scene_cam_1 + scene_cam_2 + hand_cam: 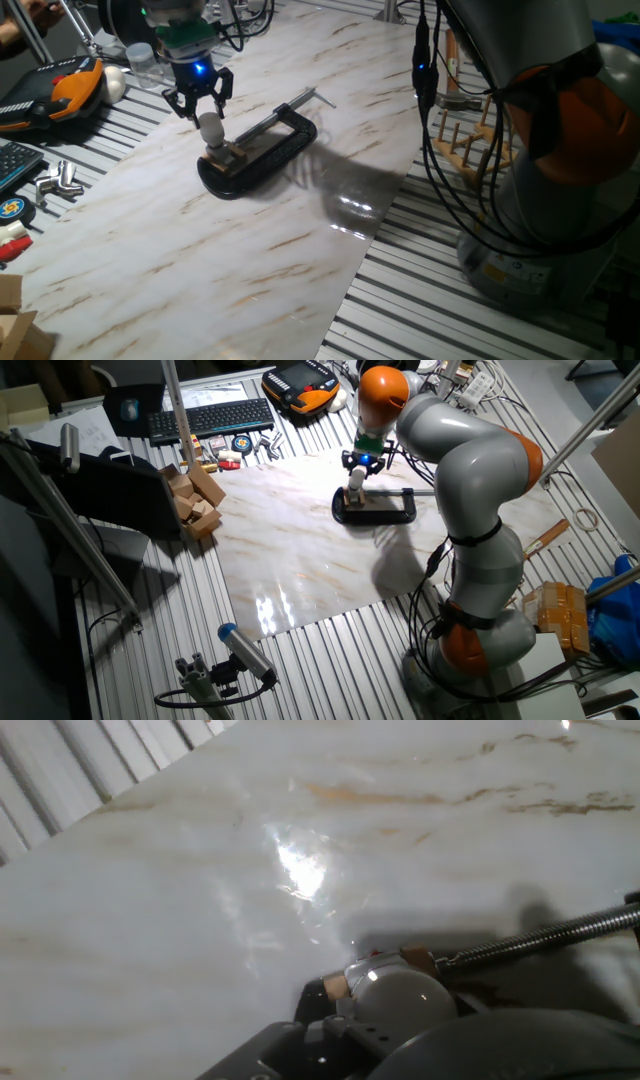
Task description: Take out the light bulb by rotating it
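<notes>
The end effector (201,105) hangs over the marbled tabletop (200,250) with its two black fingers (222,88) pointing down and closed on either side of the light bulb (210,127). In one fixed view the fingers stand at the level of the bulb's upper half, closed on it, so the end effector reads as gripping. The light bulb stands upright, its base seated in the tan wooden socket block (226,156). The socket block is held inside the black C-clamp (262,150), which lies flat on the tabletop with its screw handle pointing toward 2 o'clock in that view. In the other fixed view the end effector (362,464) is directly above the light bulb (356,481), and the C-clamp (385,510) lies at the far edge of the marbled sheet, at about 3 o'clock from the bulb. The arm (470,470) reaches in from the right side of that view. In the hand view the light bulb (398,997) appears at 6 o'clock, close to the camera, frosted and round, with the socket block (335,986) showing at its left and the clamp's threaded screw (545,938) running off toward 3 o'clock. Finger contact cannot be judged from the hand view.
</notes>
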Controlling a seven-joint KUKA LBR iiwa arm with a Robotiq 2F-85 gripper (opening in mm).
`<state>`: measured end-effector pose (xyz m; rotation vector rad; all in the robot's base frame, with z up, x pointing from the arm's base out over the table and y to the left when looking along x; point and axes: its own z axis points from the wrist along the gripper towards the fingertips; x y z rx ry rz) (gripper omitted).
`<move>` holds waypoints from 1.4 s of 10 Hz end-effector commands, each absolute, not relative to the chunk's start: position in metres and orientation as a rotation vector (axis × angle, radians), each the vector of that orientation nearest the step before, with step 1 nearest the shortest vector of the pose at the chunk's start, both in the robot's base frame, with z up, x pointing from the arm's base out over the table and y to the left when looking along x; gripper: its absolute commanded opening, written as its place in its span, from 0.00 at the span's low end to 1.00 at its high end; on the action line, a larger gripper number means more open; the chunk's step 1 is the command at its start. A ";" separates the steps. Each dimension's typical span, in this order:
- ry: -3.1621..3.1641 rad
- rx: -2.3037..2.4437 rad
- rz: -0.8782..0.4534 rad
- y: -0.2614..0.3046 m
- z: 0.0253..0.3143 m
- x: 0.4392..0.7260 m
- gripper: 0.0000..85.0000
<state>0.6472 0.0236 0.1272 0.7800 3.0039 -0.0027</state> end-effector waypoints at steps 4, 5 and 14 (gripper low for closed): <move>3.009 0.710 -0.023 0.026 0.127 0.647 0.00; 3.007 0.665 -0.044 0.027 0.127 0.647 0.00; 3.031 0.460 -0.089 0.032 0.127 0.645 0.00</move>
